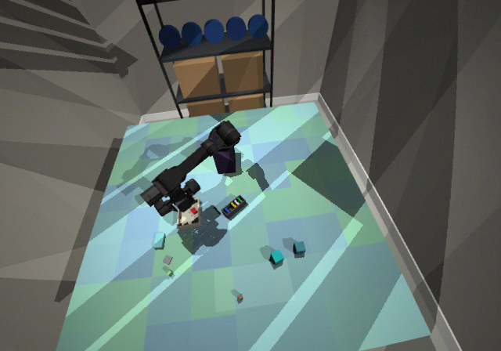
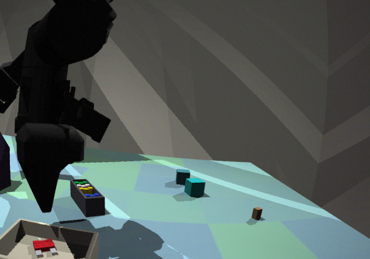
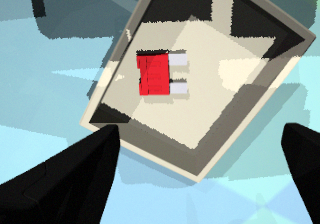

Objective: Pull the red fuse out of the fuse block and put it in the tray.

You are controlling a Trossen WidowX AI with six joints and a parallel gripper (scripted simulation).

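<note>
The red fuse [image 1: 193, 210] [image 2: 43, 245] [image 3: 155, 74] lies flat on the floor of the beige tray [image 1: 189, 226] [image 2: 93, 244] [image 3: 199, 178], its two pale prongs showing. My gripper [image 3: 200, 134] is open and empty above the tray, its fingers wide apart in the wrist view. In the exterior view its fingertips [image 2: 47, 210] hang above the tray and touch nothing visible. The dark fuse block [image 1: 230, 215] [image 2: 95, 206] stands upright beside the tray, with green, white, yellow and blue fuses in it.
Two teal cubes [image 1: 276, 256] [image 2: 195, 187] and a small brown block [image 1: 239, 296] [image 2: 256, 213] stand farther off. A light cyan block [image 1: 159, 240], a flat grey piece [image 1: 167, 259] and a small green piece [image 1: 170, 273] lie near the tray. A shelf rack [image 1: 218, 49] stands behind the arm.
</note>
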